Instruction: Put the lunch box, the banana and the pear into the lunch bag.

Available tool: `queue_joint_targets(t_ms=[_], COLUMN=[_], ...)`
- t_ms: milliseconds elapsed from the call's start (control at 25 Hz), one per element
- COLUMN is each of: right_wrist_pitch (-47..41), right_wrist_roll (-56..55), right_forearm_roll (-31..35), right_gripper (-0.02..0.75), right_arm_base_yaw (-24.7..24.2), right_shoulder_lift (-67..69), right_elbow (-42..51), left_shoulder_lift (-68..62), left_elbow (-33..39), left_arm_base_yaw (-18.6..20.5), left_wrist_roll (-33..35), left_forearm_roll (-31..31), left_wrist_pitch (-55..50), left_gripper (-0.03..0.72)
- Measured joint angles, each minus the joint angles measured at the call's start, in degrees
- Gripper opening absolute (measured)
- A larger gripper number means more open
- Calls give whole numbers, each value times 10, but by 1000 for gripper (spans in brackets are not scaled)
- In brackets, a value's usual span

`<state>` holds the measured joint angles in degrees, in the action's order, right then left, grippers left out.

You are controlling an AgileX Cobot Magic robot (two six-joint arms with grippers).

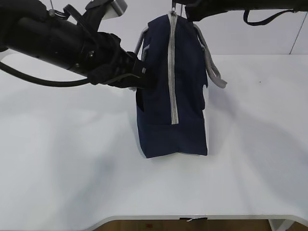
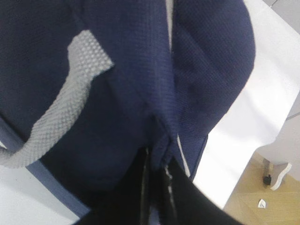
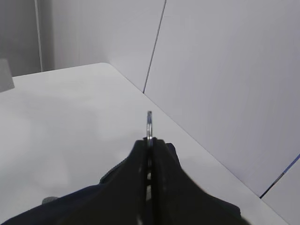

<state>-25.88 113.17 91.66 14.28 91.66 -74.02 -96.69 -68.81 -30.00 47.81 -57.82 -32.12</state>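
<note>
The navy lunch bag point(image 1: 185, 86) stands upright mid-table, its grey zipper point(image 1: 172, 72) running down the side facing the exterior camera and looking closed. My left gripper point(image 1: 144, 77) is at the bag's upper left side, shut on a fold of the navy fabric point(image 2: 157, 164), next to a grey handle point(image 2: 61, 112). Above the bag's top, my right gripper point(image 1: 179, 12) is shut on the zipper's metal ring pull point(image 3: 149, 123), which sticks out past the fingertips point(image 3: 149, 139). The lunch box, banana and pear are out of view.
The white table point(image 1: 72, 159) spreads around the bag, with its front edge near the bottom of the exterior view. A pale wall point(image 3: 225, 70) rises behind the table's far edge. Floor and a caster wheel point(image 2: 267, 179) show past the table's side.
</note>
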Motion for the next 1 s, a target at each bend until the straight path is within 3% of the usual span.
queue_joint_targets(t_ms=[400, 1000], right_wrist_pitch=[16, 24], right_wrist_roll=[2, 6], right_forearm_roll=[10, 50], right_gripper=[6, 6], right_arm_base_yaw=[0, -11], right_shoulder_lift=[14, 72], right_elbow=[-1, -42], left_shoulder_lift=[0, 34], left_elbow=[0, 0], left_arm_base_yaw=[0, 0], left_wrist_roll=[0, -29], left_forearm_roll=[6, 114], left_wrist_pitch=[-28, -80], left_gripper=[-1, -1])
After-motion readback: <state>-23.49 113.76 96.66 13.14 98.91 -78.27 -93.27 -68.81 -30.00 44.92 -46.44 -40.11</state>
